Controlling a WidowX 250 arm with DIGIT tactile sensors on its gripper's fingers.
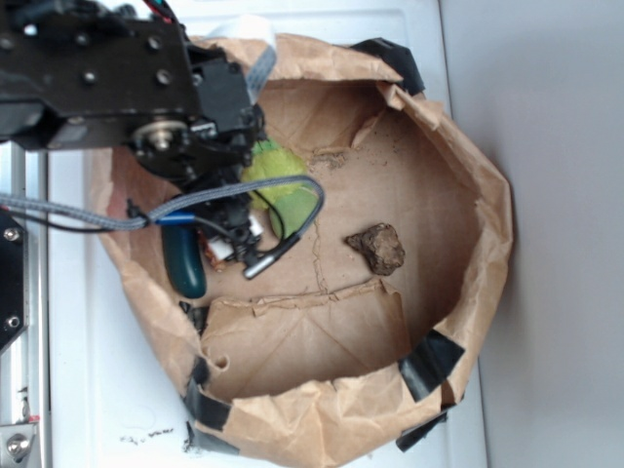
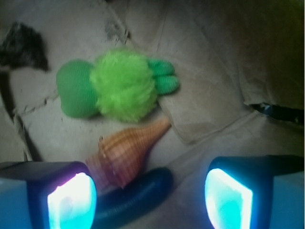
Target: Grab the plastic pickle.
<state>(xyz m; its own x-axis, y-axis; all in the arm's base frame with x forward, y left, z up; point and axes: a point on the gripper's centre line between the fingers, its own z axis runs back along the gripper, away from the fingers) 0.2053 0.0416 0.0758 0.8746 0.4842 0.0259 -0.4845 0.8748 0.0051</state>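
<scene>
The plastic pickle (image 2: pixel 138 198) is a glossy dark teal oblong lying on the brown paper, its far end poking between my fingers; in the exterior view the pickle (image 1: pixel 183 261) lies at the left inside the paper bag. My gripper (image 2: pixel 150 200) is open, with the pickle low between the fingers and nearer the left one. An orange ribbed shell (image 2: pixel 126 152) rests against the pickle's far side. In the exterior view the gripper (image 1: pixel 210 239) hovers just above and beside the pickle, partly hiding it.
A fuzzy lime-green toy (image 2: pixel 119 86) lies beyond the shell. A brown rock-like lump (image 1: pixel 377 247) sits to the right in the bag. The torn paper bag walls (image 1: pixel 468 195) ring the work area, with black tape (image 1: pixel 429 361) on them.
</scene>
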